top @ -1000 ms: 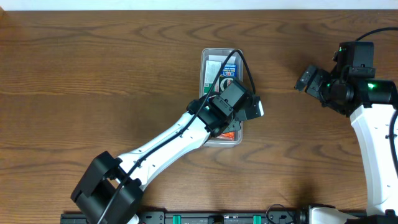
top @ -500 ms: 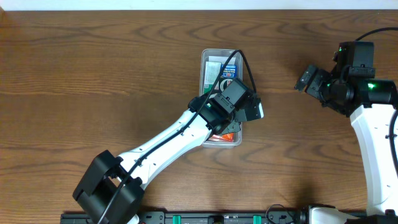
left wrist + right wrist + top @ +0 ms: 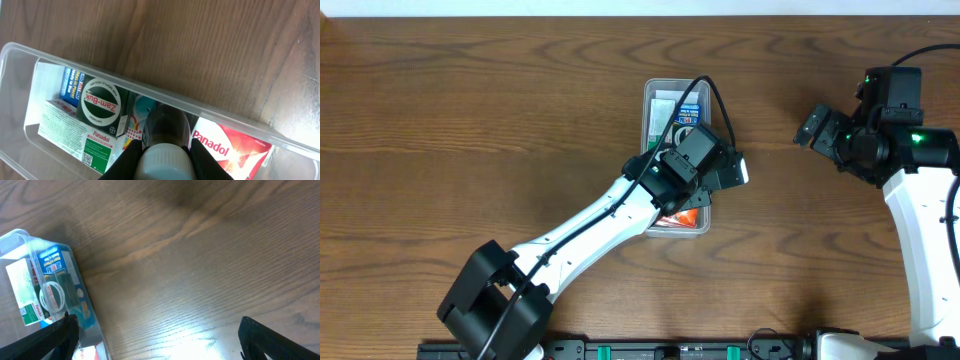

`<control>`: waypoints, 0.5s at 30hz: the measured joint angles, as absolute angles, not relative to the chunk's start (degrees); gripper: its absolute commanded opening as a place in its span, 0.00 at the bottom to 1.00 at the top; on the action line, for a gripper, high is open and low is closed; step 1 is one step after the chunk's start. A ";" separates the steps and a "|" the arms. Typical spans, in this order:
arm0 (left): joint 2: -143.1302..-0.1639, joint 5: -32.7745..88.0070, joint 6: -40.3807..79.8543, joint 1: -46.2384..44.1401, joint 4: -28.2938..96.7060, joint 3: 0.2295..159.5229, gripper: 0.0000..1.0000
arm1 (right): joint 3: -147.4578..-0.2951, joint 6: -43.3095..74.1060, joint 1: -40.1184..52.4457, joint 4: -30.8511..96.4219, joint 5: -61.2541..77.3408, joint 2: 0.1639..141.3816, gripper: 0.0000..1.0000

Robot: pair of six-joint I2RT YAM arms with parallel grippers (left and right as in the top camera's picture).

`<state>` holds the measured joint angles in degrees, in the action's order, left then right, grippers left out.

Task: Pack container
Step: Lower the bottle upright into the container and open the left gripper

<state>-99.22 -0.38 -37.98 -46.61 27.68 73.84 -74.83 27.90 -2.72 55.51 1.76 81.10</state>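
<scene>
Bench [image 3: 470, 120]: dark brown wood with a strong grain, glare patch at the near right in the right wrist view. A pale strip [image 3: 620, 6] runs beyond its far edge; no more of the room shows. A black rail [image 3: 650, 350] lines the near edge.

Container [image 3: 674, 83]: clear tub near the bench's middle, long side running away from the robot.

Inside it are a blue box [image 3: 72, 85], a square green Zam-Buk box [image 3: 102, 105], a white-and-green Panadol box [image 3: 75, 135] and a red Panadol box [image 3: 230, 147], packed close together.

Left hand [image 3: 162, 152]: over the container's near half, 2 fingers clamped on a dark bottle [image 3: 167, 125] with a white cap. The bottle points down among the boxes; contact with them cannot be told.

Right hand [image 3: 815, 128]: well apart at the right over bare wood, fingers spread wide, holding nothing.
</scene>
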 measured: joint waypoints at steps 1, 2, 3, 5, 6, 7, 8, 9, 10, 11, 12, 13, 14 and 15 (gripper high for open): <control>-99.22 -0.38 -37.98 -46.61 28.34 73.84 0.09 | -74.83 27.88 -2.72 55.51 1.78 81.10 0.99; -99.22 -0.34 -37.98 -46.61 29.15 73.84 0.09 | -74.83 27.90 -2.72 55.53 1.76 81.10 0.99; -99.22 -0.16 -37.98 -46.61 30.04 73.84 0.09 | -74.83 27.90 -2.72 55.51 1.76 81.10 0.99; -99.22 0.30 -37.98 -46.59 31.09 73.82 0.09 | -74.83 27.90 -2.72 55.51 1.76 81.10 0.99; -99.22 0.73 -37.98 -46.54 31.35 73.80 0.09 | -74.83 27.90 -2.72 55.51 1.76 81.10 0.99; -99.24 1.17 -37.98 -46.54 31.57 73.80 0.09 | -74.83 27.90 -2.72 55.51 1.76 81.10 0.99; -99.24 1.54 -37.98 -46.50 31.77 73.80 0.09 | -74.83 27.88 -2.72 55.53 1.76 81.10 0.99; -99.29 1.67 -38.00 -46.50 31.97 73.80 0.09 | -74.83 27.88 -2.72 55.51 1.76 81.10 0.99; -99.29 1.74 -38.00 -46.50 32.14 73.80 0.09 | -74.83 27.90 -2.72 55.53 1.76 81.10 0.99; -99.33 1.80 -38.00 -46.48 32.34 73.80 0.09 | -74.83 27.90 -2.72 55.51 1.78 81.10 0.99; -99.35 1.85 -38.00 -46.33 32.58 73.80 0.09 | -74.83 27.88 -2.72 55.53 1.78 81.10 0.99; -99.42 2.15 -38.00 -46.22 32.88 73.80 0.09 | -74.83 27.88 -2.72 55.51 1.76 81.10 0.99; -99.53 2.26 -38.00 -46.11 32.99 73.80 0.09 | -74.83 27.90 -2.72 55.53 1.78 81.10 0.99; -99.68 2.46 -38.00 -45.93 32.99 73.80 0.11 | -74.83 27.90 -2.72 55.53 1.78 81.10 0.99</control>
<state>-99.68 2.46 -38.00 -45.93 32.99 73.80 -74.83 27.90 -2.72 55.53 1.78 81.10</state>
